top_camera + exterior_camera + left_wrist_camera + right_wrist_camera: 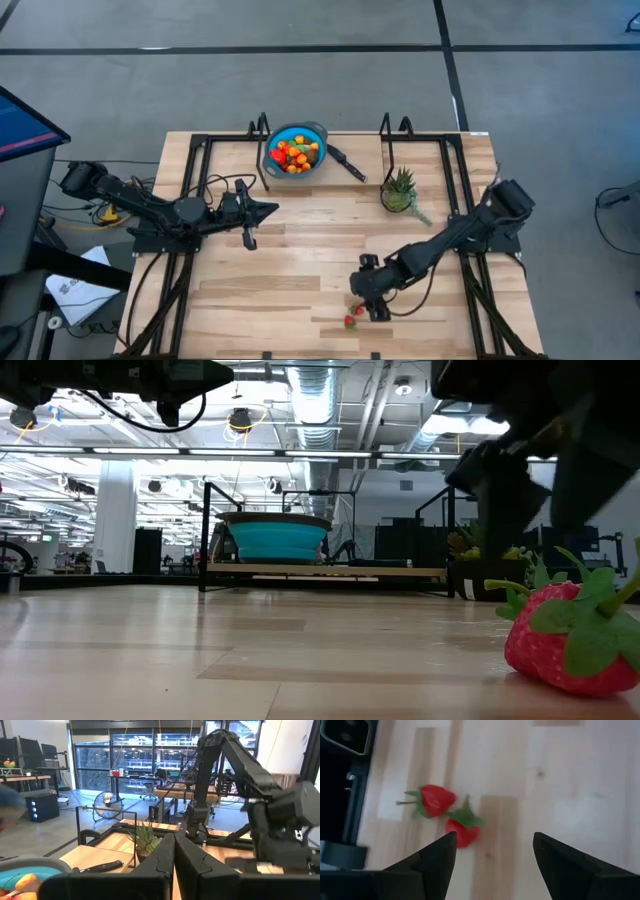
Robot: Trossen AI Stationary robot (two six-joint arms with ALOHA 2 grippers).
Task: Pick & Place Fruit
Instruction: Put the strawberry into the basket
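Observation:
Two red toy strawberries (437, 800) (462, 832) with green leaves lie side by side on the wooden table near its front edge (352, 318); one shows close up in the low view (570, 640). My right gripper (492, 852) hangs open just above the table, tipped downward, right beside them (374, 306), with nothing between its fingers. More fruit (294, 153) lies in the blue bowl (312, 133) at the far middle. My left gripper (175, 865) is shut, holds nothing and waits left of centre (268, 208), off the table.
A knife with a black handle (350, 163) lies just right of the bowl. A spiky green plant (400, 190) stands far right of centre. Black frame rails (200, 150) run along the table's sides and back. Bare wood lies between the two arms.

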